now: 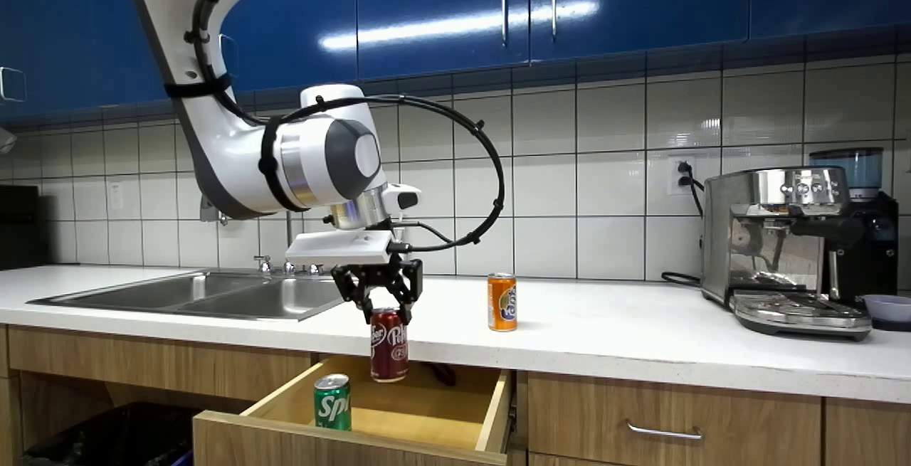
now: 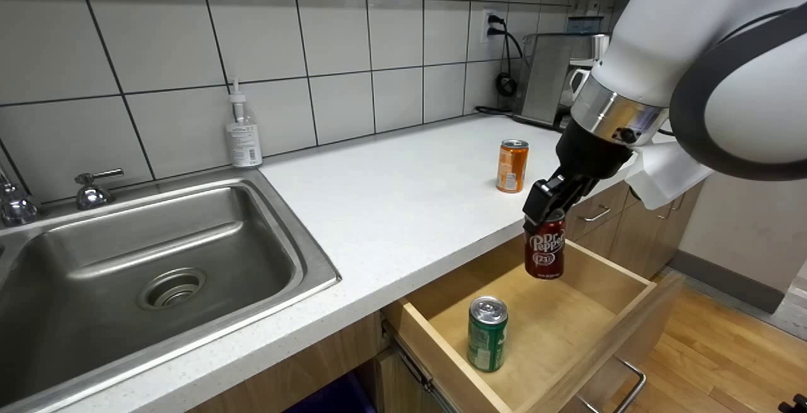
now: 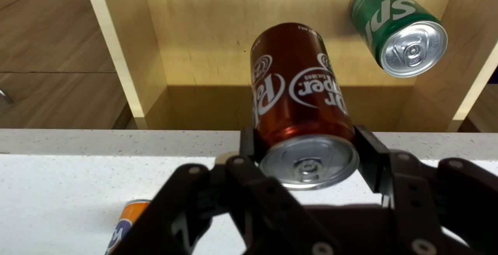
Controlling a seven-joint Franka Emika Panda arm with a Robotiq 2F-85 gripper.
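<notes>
My gripper (image 1: 387,314) is shut on the upper end of a dark red Dr Pepper can (image 1: 389,352), one finger on each side. It holds the can nearly upright, in the air over an open wooden drawer (image 2: 548,321), beyond the counter's front edge. The can also shows in the wrist view (image 3: 297,87), its silver top between the fingers (image 3: 305,146). A green Sprite can (image 1: 332,405) stands upright in the drawer near a side wall, apart from the held can. It also shows in the wrist view (image 3: 389,19). An orange Fanta can (image 2: 512,168) stands upright on the counter.
The white counter (image 1: 605,331) has its front edge just behind the held can. A steel sink (image 2: 277,211) is set into it, with a soap bottle (image 2: 244,139) behind. A coffee machine (image 1: 776,238) stands at the far end. Blue cabinets (image 1: 441,11) hang above.
</notes>
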